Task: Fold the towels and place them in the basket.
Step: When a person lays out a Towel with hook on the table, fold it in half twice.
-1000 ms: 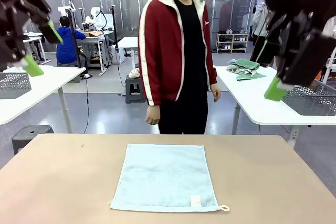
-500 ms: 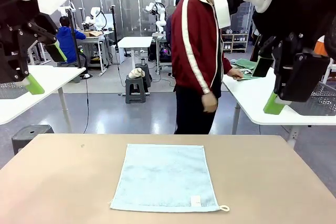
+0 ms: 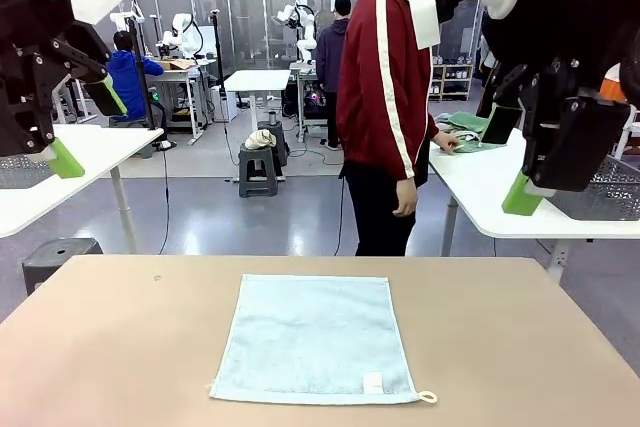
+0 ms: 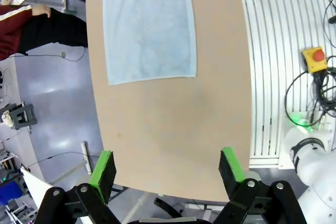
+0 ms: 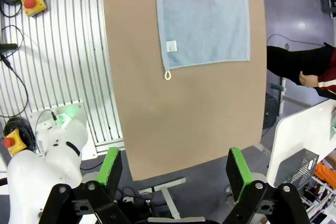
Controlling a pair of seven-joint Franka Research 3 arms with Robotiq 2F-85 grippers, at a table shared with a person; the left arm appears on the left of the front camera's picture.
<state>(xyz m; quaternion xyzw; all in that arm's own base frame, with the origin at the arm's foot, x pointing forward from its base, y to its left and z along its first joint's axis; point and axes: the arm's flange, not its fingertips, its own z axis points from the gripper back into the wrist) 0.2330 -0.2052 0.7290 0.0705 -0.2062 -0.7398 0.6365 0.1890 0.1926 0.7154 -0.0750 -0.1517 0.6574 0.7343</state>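
Observation:
A light blue-grey towel [image 3: 315, 339] lies flat and unfolded on the tan table [image 3: 120, 347], its tag and loop at the near right corner. It also shows as the towel [image 4: 149, 30] in the left wrist view and the towel [image 5: 202, 19] in the right wrist view. My left gripper [image 3: 85, 127] hangs open high at the left, and my right gripper [image 3: 515, 162] hangs open high at the right, both far above the cloth and holding nothing. Green towels [image 3: 468, 132] lie on a white side table under the person's hand. A dark mesh basket [image 3: 600, 187] stands on that table, partly behind my right gripper.
The person [image 3: 385, 107] in a red jacket stands side-on beyond the table's far edge, turned to the white side table [image 3: 480, 197]. Another white table [image 3: 80, 162] stands at the left. Red stop buttons [image 4: 315, 56] sit on the white slatted panel at the table's near side.
The person has turned from facing the table to the right side table and put a hand on the green towels. Both grippers shifted slightly a second ago, and are still moving slowly. The blue towel has not moved.

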